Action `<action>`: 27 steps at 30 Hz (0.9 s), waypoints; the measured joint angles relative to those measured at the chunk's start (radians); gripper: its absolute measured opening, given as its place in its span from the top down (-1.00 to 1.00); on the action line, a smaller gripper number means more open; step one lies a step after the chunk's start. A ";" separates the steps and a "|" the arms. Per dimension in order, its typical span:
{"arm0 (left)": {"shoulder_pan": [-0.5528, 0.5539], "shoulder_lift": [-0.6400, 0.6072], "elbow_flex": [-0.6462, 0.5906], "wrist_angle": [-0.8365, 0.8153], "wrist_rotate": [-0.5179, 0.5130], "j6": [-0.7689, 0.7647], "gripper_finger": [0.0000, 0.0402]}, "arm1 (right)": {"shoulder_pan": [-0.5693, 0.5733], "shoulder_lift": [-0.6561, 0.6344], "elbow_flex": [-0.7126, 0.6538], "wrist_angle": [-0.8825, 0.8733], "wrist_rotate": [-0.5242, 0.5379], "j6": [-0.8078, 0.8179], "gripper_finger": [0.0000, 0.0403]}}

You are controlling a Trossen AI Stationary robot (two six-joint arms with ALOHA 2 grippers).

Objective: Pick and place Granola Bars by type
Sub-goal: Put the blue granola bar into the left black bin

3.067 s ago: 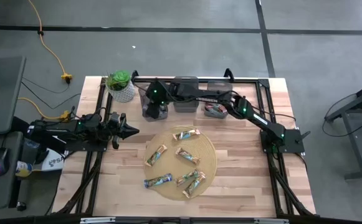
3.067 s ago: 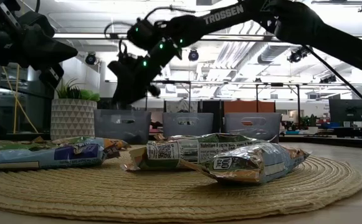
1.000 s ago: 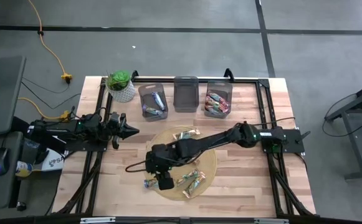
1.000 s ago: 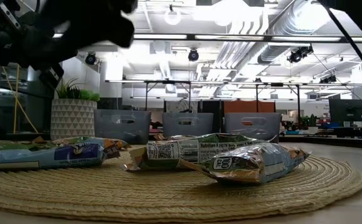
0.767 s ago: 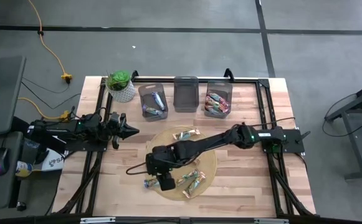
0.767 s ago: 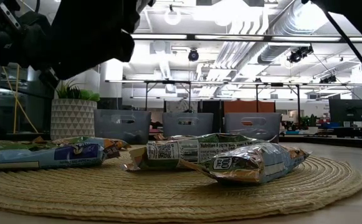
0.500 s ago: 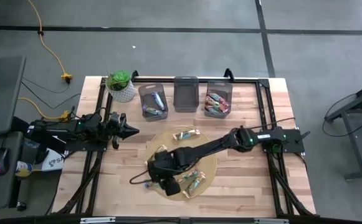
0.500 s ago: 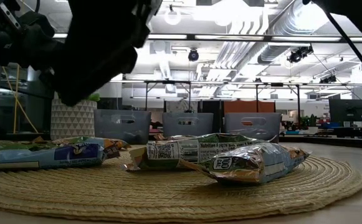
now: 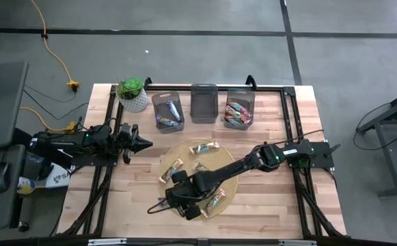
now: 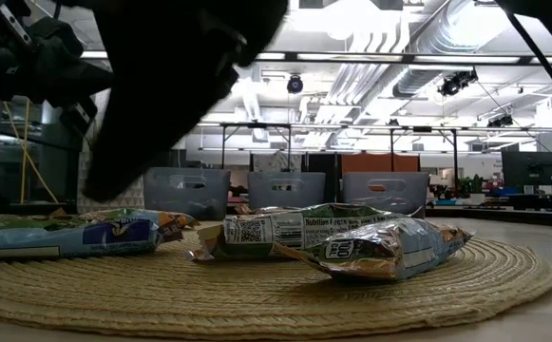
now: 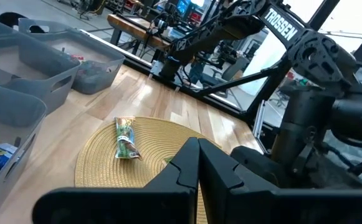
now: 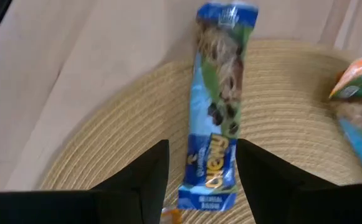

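Note:
Several wrapped granola bars lie flat on the round straw mat (image 9: 231, 171). A tan one (image 9: 172, 169) and a green one (image 9: 205, 147) show from above. My right gripper (image 12: 202, 180) hangs open over the mat's near-left rim, one finger on either side of a blue bar (image 12: 218, 118) that lies half across the rim. In the high view that gripper (image 9: 184, 205) covers the blue bar. My left gripper (image 9: 142, 143) waits shut at the table's left side, off the mat. The low view shows a blue bar (image 10: 66, 234) and two others (image 10: 390, 247).
Three clear grey bins stand along the far edge: the left one (image 9: 169, 111) holds blue bars, the middle one (image 9: 203, 102) looks bare, the right one (image 9: 238, 111) holds pink-red bars. A potted plant (image 9: 132, 94) stands at the far-left corner. A dark frame rail (image 9: 290, 116) borders the table.
My right gripper has moved toward the table's near edge and come down over the blue bar at the mat's near-left rim; in the low view its dark shape has grown and sunk. The bars on the mat have stayed where they were.

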 joint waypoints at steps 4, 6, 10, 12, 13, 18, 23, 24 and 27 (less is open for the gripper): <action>0.000 0.000 0.000 0.000 0.000 0.000 1.00 | -0.001 0.003 0.002 0.024 0.002 0.028 0.14; 0.000 0.000 0.000 0.000 0.000 0.000 1.00 | -0.001 0.007 0.001 0.022 0.005 0.029 0.14; 0.000 0.000 0.000 0.000 0.000 0.000 1.00 | 0.003 0.017 0.001 0.041 0.004 0.033 0.14; 0.000 0.000 0.000 0.000 0.000 0.000 1.00 | 0.004 0.021 0.001 0.041 -0.003 0.033 0.14; 0.000 0.000 0.000 0.000 0.000 0.000 1.00 | 0.004 0.023 0.001 0.043 0.001 0.033 0.14; 0.000 0.000 0.000 0.000 0.000 0.000 1.00 | 0.004 0.025 0.001 0.043 0.006 0.033 0.14; 0.000 0.000 0.000 0.000 0.000 0.000 1.00 | 0.001 0.025 0.001 0.044 0.017 0.033 0.14; 0.000 0.000 0.000 0.000 0.000 0.000 1.00 | 0.001 0.025 0.001 0.046 0.018 0.033 0.14; 0.000 0.000 0.000 0.000 0.000 0.000 1.00 | -0.001 0.025 0.001 0.046 0.019 0.033 0.14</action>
